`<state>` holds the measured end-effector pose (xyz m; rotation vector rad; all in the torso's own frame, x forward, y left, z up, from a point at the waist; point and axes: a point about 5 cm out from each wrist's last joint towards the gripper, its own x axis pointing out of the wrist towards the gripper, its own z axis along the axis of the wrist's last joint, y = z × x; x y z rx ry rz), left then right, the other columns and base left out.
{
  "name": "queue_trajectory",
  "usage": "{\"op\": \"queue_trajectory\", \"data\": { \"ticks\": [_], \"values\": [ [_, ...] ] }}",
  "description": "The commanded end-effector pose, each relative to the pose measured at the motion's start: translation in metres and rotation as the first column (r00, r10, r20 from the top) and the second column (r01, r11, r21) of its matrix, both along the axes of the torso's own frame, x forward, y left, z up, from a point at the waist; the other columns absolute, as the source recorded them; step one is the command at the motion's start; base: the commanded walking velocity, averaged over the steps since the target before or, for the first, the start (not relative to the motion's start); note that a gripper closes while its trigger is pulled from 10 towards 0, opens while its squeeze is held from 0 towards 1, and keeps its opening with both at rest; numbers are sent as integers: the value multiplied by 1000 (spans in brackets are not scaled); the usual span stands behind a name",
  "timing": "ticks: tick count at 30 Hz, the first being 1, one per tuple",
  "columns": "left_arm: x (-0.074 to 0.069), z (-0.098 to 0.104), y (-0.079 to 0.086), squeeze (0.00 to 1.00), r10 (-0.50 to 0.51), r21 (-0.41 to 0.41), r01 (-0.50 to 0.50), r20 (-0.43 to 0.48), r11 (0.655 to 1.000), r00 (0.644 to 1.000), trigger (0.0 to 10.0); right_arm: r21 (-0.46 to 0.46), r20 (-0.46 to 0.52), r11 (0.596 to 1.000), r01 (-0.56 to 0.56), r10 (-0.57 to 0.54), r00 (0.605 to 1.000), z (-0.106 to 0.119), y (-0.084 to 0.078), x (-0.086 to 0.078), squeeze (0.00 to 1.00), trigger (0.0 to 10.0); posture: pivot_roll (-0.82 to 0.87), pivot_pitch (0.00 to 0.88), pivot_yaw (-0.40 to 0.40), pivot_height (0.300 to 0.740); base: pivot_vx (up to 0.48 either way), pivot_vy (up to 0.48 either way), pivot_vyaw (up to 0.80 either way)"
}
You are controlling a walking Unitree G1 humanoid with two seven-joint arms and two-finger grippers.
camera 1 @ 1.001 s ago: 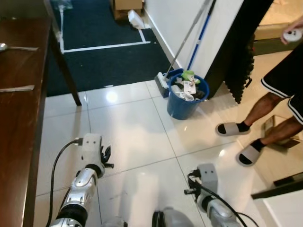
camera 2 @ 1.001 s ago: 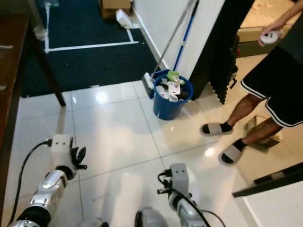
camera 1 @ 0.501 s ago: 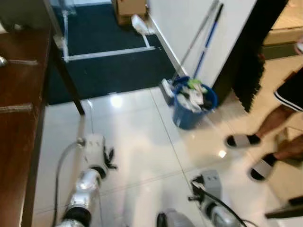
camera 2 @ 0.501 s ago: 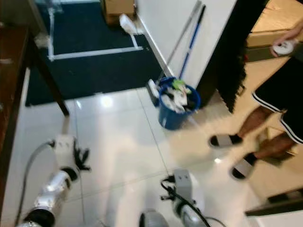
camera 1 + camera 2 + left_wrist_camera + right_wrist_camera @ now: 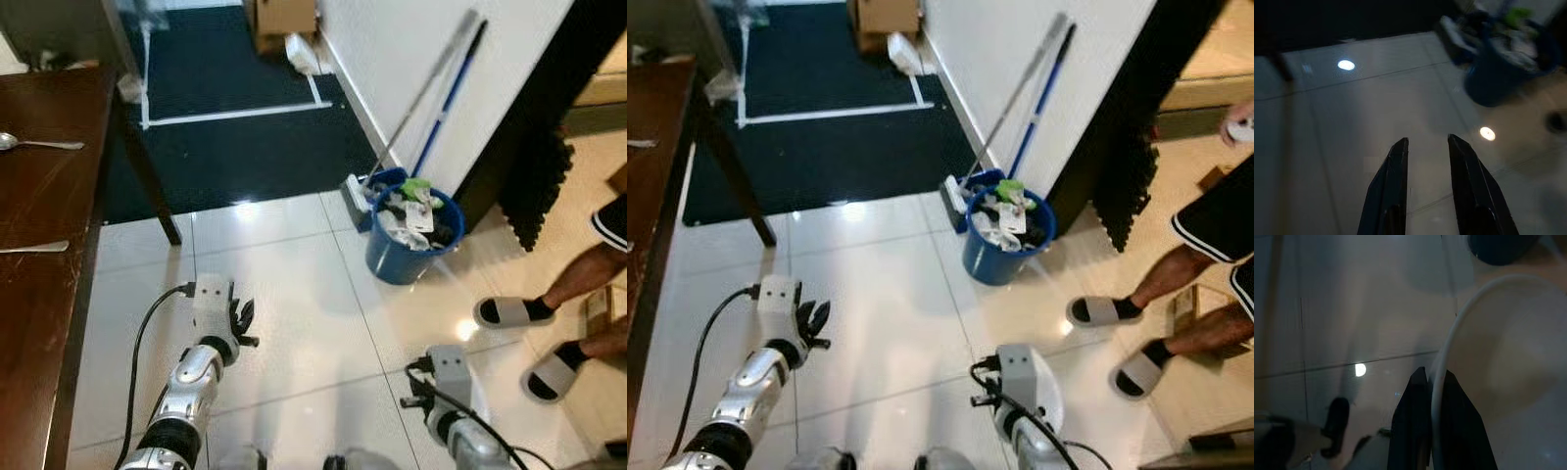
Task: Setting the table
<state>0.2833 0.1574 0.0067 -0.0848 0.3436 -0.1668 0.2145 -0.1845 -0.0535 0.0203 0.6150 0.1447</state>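
Note:
A dark wooden table (image 5: 49, 294) runs along my left, with a spoon (image 5: 29, 144) and another piece of cutlery (image 5: 34, 247) lying on it. My left gripper (image 5: 243, 318) hangs low over the white floor tiles, open, with nothing between its fingers (image 5: 1396, 186). My right arm is low at the front right. Its gripper (image 5: 1434, 372) is shut on the rim of a white plate (image 5: 1488, 362). That plate (image 5: 1046, 392) shows as a white disc behind the wrist camera.
A blue bucket (image 5: 411, 240) full of rubbish stands by the white wall, with a broom and a mop (image 5: 431, 103) leaning above it. A person's legs in slippers (image 5: 509, 311) stand at the right. A dark carpet (image 5: 245, 127) with white tape lines lies ahead.
The whole picture has shifted, so the camera has moved; the table and bucket sit differently in frame. Both arms keep about the same pose, and the plate stays in the right gripper.

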Motion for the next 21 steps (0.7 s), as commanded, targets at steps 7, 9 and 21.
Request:
{"op": "queue_trajectory", "data": {
  "ticks": [7,9,21],
  "values": [
    [-4,-4,-2,0,1,-11,-1,-22,1000,1000,10000,-5,-34,1000,10,-10,999,-6,-3,-10,0,10000,59,69,22,740,240,0,0],
    [-4,-4,-2,0,1,-12,-1,-22,1000,1000,10000,-6,-34,1000,10,-10,999,-6,-4,-10,0,10000,59,69,22,740,240,0,0],
    [-5,-5,-6,0,-9,-20,8,-22,1000,1000,10000,-7,-31,1000,8,-8,999,-5,-5,-10,0,10000,56,59,22,740,200,0,0]
  ]
}}
